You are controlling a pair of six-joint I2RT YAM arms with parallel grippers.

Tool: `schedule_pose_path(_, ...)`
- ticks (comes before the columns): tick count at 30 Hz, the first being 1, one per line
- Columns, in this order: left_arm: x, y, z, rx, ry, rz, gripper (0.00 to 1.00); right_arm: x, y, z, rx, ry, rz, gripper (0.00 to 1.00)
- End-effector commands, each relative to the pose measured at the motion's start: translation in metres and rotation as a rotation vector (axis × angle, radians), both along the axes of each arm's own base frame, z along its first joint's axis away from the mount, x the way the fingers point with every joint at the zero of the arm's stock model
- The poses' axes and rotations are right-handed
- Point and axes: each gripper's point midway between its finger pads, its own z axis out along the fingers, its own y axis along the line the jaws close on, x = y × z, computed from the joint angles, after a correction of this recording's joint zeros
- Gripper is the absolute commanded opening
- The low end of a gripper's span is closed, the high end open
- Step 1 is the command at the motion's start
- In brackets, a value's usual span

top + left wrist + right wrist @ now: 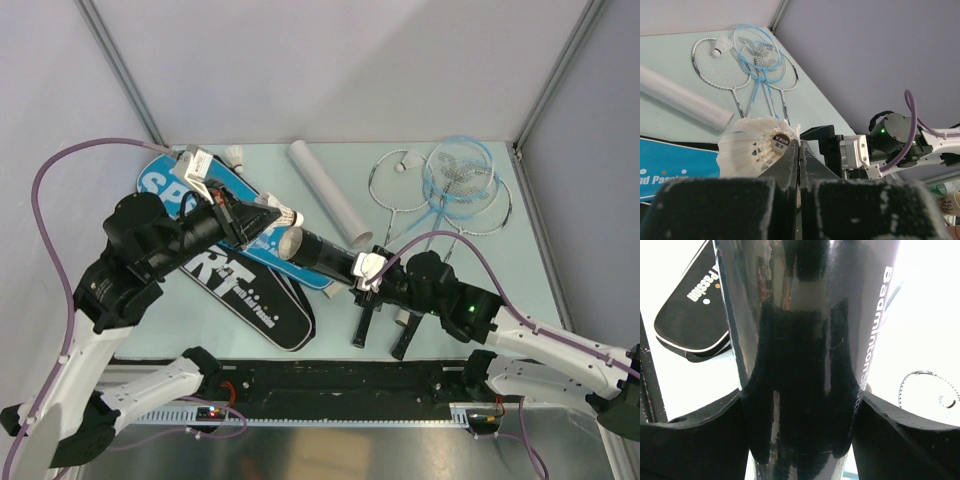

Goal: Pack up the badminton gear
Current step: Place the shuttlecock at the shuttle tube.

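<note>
My left gripper (272, 217) is shut on a white feather shuttlecock (285, 215), held above the table just beside the open end of a black tube (318, 254). In the left wrist view the jaws (800, 146) pinch the shuttlecock (751, 146) at its edge. My right gripper (362, 268) is shut on the black tube (805, 330) and holds it lifted and nearly level, mouth toward the left gripper. A white tube (328, 192) lies at the back. Rackets (445, 185) lie at the back right, with a shuttlecock (400, 166) on one. The blue bag (165, 182) and the black bag (255, 295) lie at the left.
Another shuttlecock (237, 153) lies at the back edge near the blue bag. Two black handles (364, 326) lie near the front edge under the right arm. Walls enclose the table at the back and sides.
</note>
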Motion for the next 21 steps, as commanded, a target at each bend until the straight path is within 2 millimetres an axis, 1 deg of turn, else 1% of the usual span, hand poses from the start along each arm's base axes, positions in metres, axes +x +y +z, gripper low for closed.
schedule_pose_path(1,-0.004,-0.005,-0.004,-0.028,0.023,-0.030,0.00,0.007,0.008,0.029,0.104,-0.039,-0.027,0.31)
schedule_pose_path(4,-0.005,-0.002,-0.005,-0.030,0.020,-0.021,0.00,0.007,0.010,0.031,0.111,-0.047,-0.023,0.31)
schedule_pose_path(9,-0.010,0.001,0.006,-0.048,-0.006,-0.022,0.00,0.008,0.011,0.029,0.102,-0.051,-0.017,0.31)
schedule_pose_path(12,-0.013,0.002,0.014,-0.057,-0.026,-0.029,0.00,0.008,0.010,0.025,0.086,-0.044,-0.018,0.31)
schedule_pose_path(21,-0.026,0.003,0.021,-0.089,-0.023,-0.068,0.00,0.007,0.004,0.025,0.076,-0.043,-0.029,0.31)
